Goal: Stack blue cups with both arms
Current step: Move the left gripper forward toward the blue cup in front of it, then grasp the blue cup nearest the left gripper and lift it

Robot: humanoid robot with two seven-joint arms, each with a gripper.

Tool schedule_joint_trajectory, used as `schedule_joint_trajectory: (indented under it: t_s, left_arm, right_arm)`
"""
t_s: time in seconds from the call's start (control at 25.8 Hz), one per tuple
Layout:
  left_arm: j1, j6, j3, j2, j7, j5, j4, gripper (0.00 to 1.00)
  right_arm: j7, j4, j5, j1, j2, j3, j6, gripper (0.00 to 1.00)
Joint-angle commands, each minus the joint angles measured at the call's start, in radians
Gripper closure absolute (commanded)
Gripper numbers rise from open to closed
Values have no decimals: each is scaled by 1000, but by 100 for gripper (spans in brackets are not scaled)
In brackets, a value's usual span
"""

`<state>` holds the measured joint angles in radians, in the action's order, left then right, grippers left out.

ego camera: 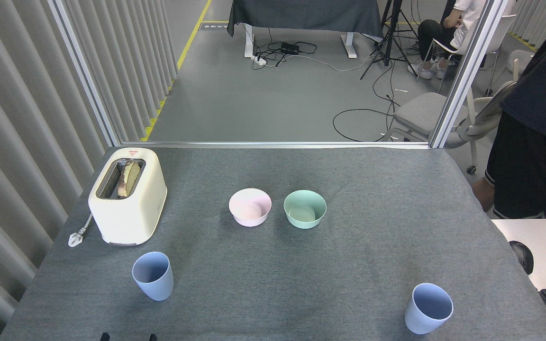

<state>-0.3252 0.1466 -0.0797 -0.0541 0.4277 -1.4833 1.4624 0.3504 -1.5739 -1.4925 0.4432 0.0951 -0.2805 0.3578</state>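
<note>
Nearest the front edge, two black tips (127, 336) barely show; neither gripper's opening can be told. Both cups, left (153, 275) and right (428, 308), stand upright, well apart. Judged light, stiff, smooth plastic: grasp mid-wall. Behind: pink bowl (250, 207), green bowl (304, 209), toaster (128, 196).

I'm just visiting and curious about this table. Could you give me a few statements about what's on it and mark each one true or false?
1. The two blue cups, left blue cup and right blue cup, are already stacked. False: they stand apart near opposite sides of the table.
2. Both cups stand upright, openings up. True.
3. The pink bowl sits inside the mint-green bowl. False: they sit side by side, pink on the left.
4. The toaster has bread in its slot. True.
5. A robot hand is gripping the left cup. False: nothing touches either cup.
</note>
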Motion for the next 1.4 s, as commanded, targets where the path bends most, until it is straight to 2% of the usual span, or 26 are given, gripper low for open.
schedule_joint_trajectory:
  t_s: [0.0,0.5,0.97,1.36]
  left_arm:
    - [-3,-1,1,0,5,0,6,0]
    - [26,-5,3,11,0,9,-4,0]
    - [253,-7,14,7,-70,-6,-195,0]
    - [367,-7,15,5,-73,-6,-306,0]
  right_arm:
    - [2,0,0,3,0,1,0,0]
    - [2,2,1,3,0,3,0,0]
    - [1,6,0,3,0,1,-2,0]
    - [2,12,0,5,0,3,-2,0]
